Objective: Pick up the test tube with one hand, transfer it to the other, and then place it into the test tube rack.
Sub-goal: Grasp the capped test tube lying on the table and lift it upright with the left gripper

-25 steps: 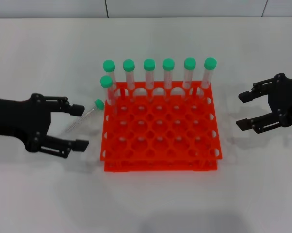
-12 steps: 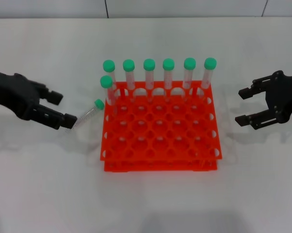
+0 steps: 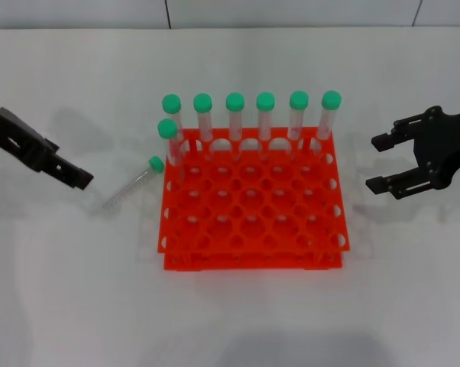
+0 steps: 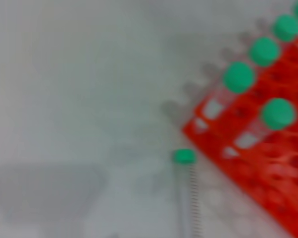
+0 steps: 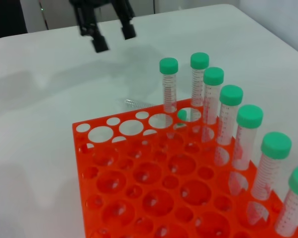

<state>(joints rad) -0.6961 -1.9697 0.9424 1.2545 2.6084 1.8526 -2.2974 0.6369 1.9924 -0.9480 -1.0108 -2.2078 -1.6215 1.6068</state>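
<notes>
The test tube rack (image 3: 253,210) at frame centre is bright red. The tubes standing along its upper edge are clear with green caps (image 3: 234,102). The test tube (image 3: 132,184) lying left of it is clear, green-capped. Both grippers, left (image 3: 77,177) and right (image 3: 380,163), are black. The table (image 3: 238,321) is white.

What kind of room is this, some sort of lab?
Probably a lab-style test bench: a red tube rack holding green-capped tubes on a plain white table, one more tube lying beside the rack, with a robot hand either side.
</notes>
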